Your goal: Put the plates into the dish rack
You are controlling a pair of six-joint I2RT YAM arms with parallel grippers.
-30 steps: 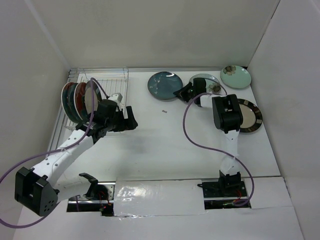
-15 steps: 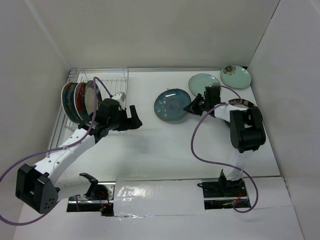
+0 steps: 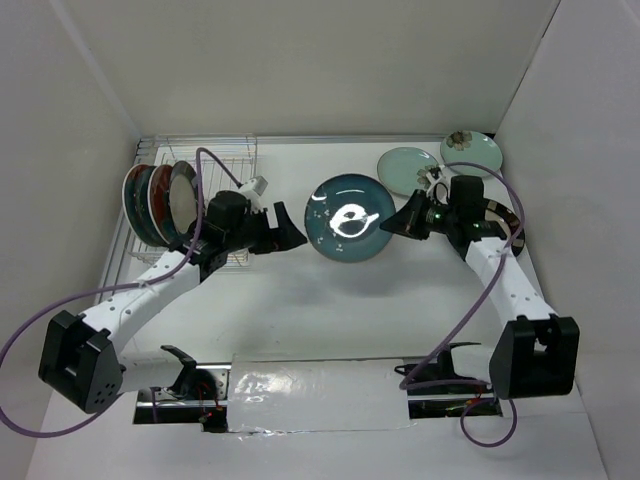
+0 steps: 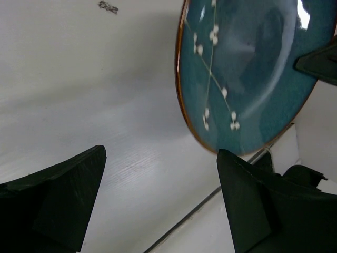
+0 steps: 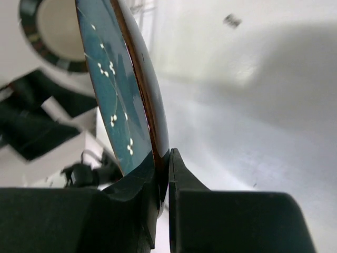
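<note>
My right gripper is shut on the rim of a dark teal plate and holds it tilted up above the table's middle. In the right wrist view the fingers pinch that plate's lower edge. My left gripper is open just left of the plate, apart from it. From the left wrist the plate hangs beyond the spread jaws. The dish rack at the far left holds at least four upright plates. Two pale mint plates and a cream plate lie at the right.
White walls close in the table on the left, back and right. A small dark speck lies on the table. Purple cables loop off both arms. The cream plate is partly covered by my right arm.
My right gripper closed on the teal plate, dragged it toward me, then lifted and tilted it over the table's middle. My left gripper swung right from the rack toward it, staying open.
</note>
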